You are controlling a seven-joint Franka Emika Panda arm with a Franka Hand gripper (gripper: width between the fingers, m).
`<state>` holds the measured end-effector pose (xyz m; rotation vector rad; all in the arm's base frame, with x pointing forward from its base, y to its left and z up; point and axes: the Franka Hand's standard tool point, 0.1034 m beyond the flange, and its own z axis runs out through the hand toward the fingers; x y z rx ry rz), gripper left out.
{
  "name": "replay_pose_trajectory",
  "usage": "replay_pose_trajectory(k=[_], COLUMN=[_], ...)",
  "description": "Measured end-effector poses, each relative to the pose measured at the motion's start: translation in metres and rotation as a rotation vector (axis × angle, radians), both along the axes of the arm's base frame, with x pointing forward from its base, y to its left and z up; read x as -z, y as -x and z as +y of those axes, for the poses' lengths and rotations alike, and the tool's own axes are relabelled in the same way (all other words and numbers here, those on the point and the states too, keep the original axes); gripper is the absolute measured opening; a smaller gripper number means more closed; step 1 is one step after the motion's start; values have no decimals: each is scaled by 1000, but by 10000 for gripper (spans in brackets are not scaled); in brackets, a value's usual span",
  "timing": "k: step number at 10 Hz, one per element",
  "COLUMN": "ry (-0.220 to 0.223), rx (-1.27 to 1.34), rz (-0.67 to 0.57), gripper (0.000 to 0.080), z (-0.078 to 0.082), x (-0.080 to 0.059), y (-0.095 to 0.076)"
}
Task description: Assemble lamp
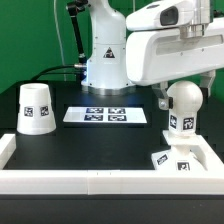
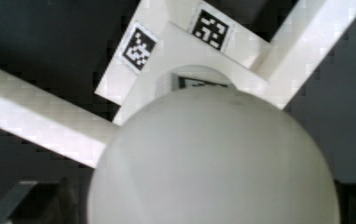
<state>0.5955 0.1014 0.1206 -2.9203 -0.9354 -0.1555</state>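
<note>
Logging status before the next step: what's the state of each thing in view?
gripper: open around the bulb, fingers either side of its ball.
bulb: upright, not held, seemingly seated in the base.
base: lying flat, the bulb standing in it.
shade: standing on the table, apart from the rest.
marker board: flat on the table.

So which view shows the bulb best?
The exterior view: the bulb shows whole, ball top and tagged stem. In the wrist view the bulb is just a close, blurred dome filling most of the frame.
</note>
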Motion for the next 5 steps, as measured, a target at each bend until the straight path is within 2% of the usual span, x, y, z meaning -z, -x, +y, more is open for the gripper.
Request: replay_pose_trajectory(k=[2, 5], ry=[25, 30], rx=[-106, -144], rz=[-7, -5], gripper=[699, 694], z=[2, 2], x=[2, 4], y=[1, 4])
